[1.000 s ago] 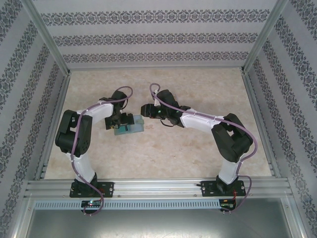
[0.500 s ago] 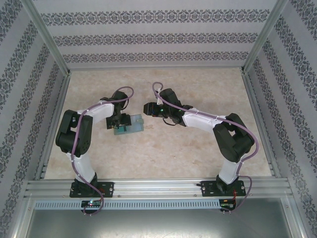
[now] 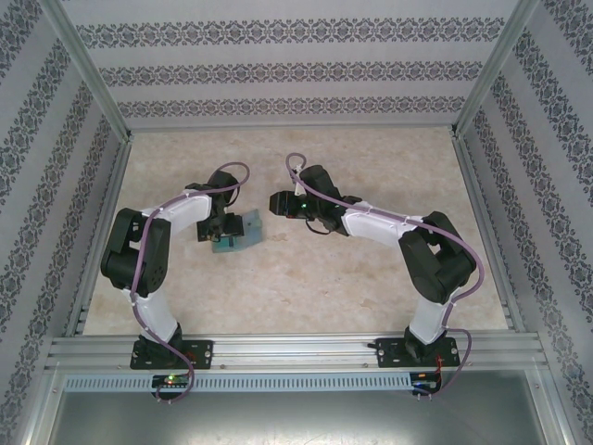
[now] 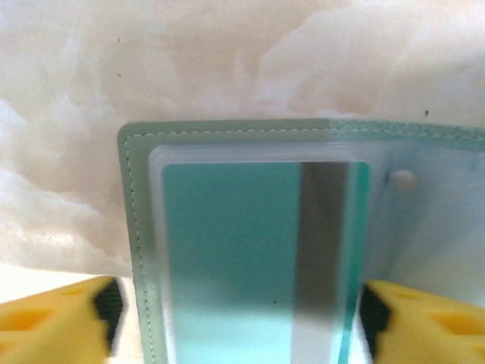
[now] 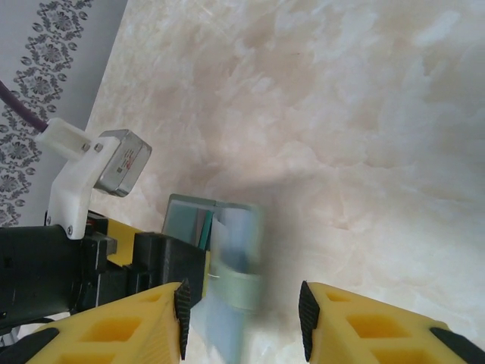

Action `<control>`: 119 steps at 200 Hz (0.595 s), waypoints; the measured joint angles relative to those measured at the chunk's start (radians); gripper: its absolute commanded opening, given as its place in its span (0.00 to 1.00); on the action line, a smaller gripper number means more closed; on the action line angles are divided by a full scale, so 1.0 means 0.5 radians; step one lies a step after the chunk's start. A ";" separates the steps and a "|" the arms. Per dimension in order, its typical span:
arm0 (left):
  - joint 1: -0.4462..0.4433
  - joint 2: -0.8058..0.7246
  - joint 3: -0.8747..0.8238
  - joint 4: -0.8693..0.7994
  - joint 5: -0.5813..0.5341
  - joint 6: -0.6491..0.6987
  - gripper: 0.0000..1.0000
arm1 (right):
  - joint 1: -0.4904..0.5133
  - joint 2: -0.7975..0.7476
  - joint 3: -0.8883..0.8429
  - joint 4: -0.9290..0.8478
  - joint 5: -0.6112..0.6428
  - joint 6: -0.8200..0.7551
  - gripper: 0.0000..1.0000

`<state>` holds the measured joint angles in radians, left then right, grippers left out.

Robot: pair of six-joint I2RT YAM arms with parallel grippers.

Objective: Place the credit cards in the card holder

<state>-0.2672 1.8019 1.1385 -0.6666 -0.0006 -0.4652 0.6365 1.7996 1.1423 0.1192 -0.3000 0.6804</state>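
One teal card (image 4: 227, 243) sits in the card holder (image 4: 227, 136) — insertion looks done. Left hand (image 4: 241, 311) wide astride it, grip unclear; right hand (image 5: 242, 303) half-open, empty — next, probably fold it shut.

table (image 3: 371, 287): beige marbled top | on it: open card holder (image 3: 239, 232), left of middle | teal card (image 4: 235, 250) tucked inside

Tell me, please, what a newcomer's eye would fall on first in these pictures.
The open grey-green card holder dominates the left wrist view, a teal card showing through its clear sleeve, between the left gripper's wide-set yellow fingers. From above, it lies on the marbled table left of centre, with the right gripper hovering open just to its right.
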 measured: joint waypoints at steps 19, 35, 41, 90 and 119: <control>0.000 -0.012 -0.006 0.001 -0.001 -0.009 0.99 | 0.001 0.012 0.008 -0.021 -0.008 0.000 0.44; 0.000 -0.049 -0.022 0.001 -0.001 -0.009 0.99 | 0.006 0.049 0.039 -0.045 -0.021 -0.002 0.45; 0.000 -0.073 -0.031 0.001 -0.002 -0.009 0.99 | 0.011 0.070 0.056 -0.054 -0.029 -0.004 0.45; 0.002 -0.307 -0.082 0.001 -0.043 -0.011 1.00 | 0.148 0.288 0.283 -0.229 -0.032 -0.045 0.51; 0.036 -0.439 -0.162 0.023 -0.031 -0.027 0.99 | 0.266 0.385 0.444 -0.410 0.090 -0.122 0.52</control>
<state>-0.2493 1.5822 1.0576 -0.6552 -0.0158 -0.4789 0.7696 1.9923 1.3643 -0.0856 -0.2550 0.6193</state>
